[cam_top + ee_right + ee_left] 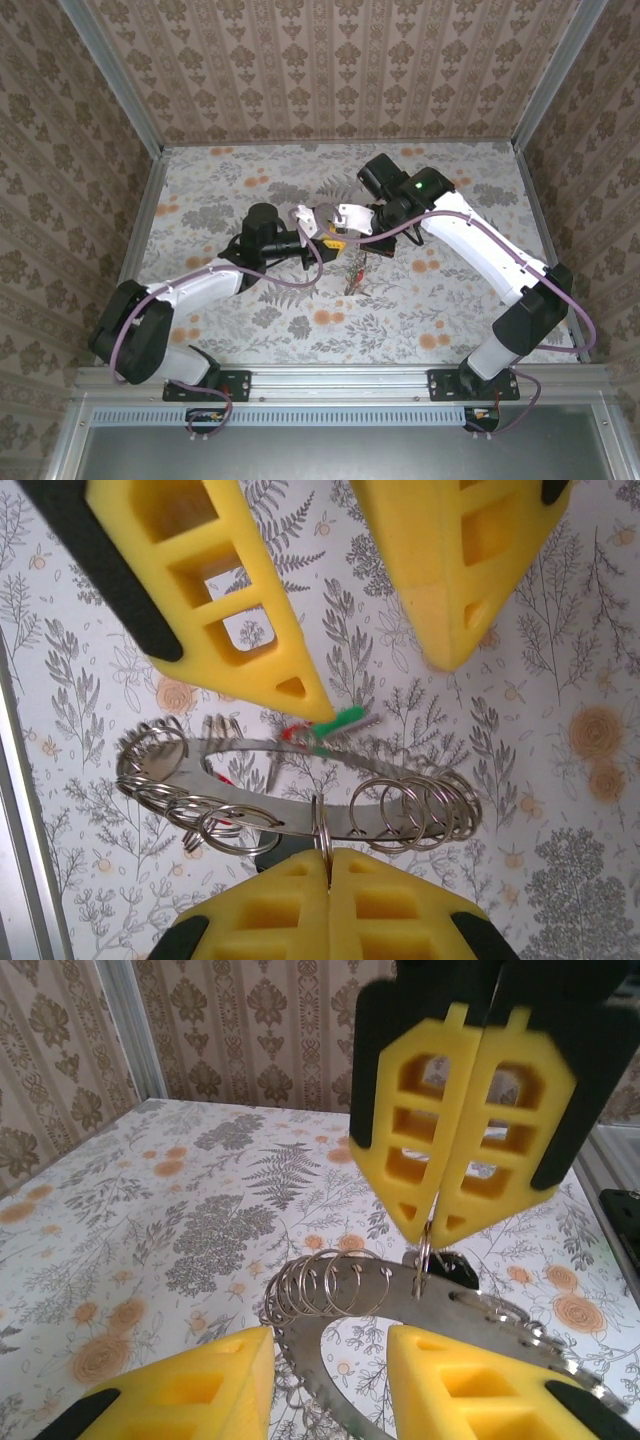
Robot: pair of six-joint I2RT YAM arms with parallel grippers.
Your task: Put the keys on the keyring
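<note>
Top external view first: the left arm (200,285) and the right arm (480,240) reach in from either side and meet over the middle of the flowered table (200,200). A little bunch of keys (354,275) dangles just beneath the spot where they meet.

From the left wrist camera, the left gripper (330,1338) has its yellow fingers (225,1380) spread apart. The keyring (385,1298), a flat grey metal band with a toothed edge, curves through the gap between them. It runs close to the fingertips, but I can't make out either pad pressing on it. A row of thin wire loops (320,1280) is threaded on the band just beyond the fingertips.

Moving right, the right gripper (432,1228) hangs straight ahead of the left one, pointing down. Its two pads are pressed flat together on a single small loop (425,1258) that passes through the band.

From the right wrist camera the pinch is plain: its own pads (280,910) meet with no gap and that loop rises from the seam. The band lies crosswise just past these fingertips, off the tabletop. Beyond it, by the nearer tip of the other gripper's spread fingers, sit a green tag (342,719) and a red tag (291,734).
</note>
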